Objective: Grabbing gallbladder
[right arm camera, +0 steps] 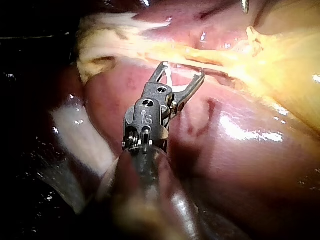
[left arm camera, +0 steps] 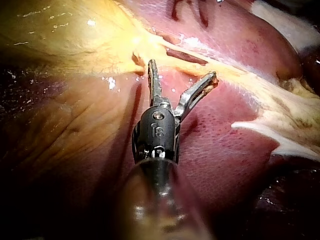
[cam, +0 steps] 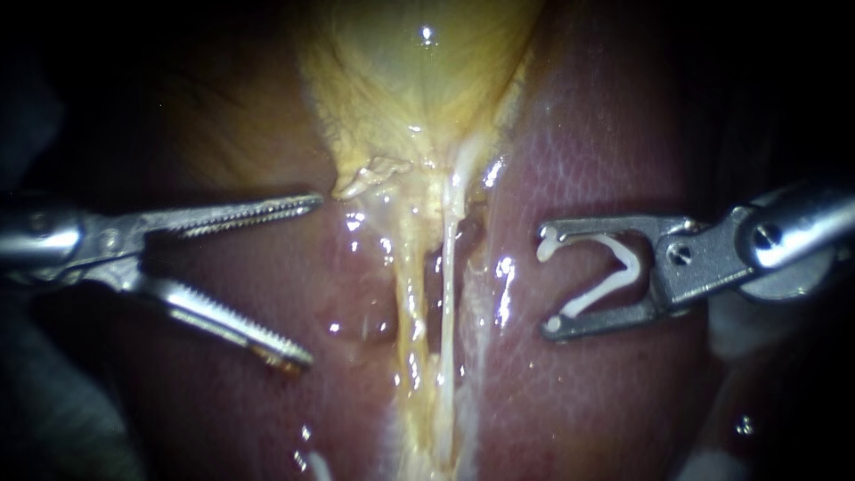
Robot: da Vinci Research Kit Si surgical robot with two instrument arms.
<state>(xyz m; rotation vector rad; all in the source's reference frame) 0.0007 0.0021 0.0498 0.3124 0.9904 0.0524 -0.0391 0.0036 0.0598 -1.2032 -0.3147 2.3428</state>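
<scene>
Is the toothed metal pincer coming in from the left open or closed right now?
The left instrument is open: a wide gap shows between its toothed jaws, nothing gripped; the upper tip lies just beside the gallbladder.

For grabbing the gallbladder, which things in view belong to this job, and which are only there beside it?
Belonging to the job:
- gallbladder
- left instrument, open, its upper tip beside the gallbladder's lower edge

Only there:
- right instrument, holding a white clip, over the liver
- liver
- pale tubes running down from the gallbladder
</scene>
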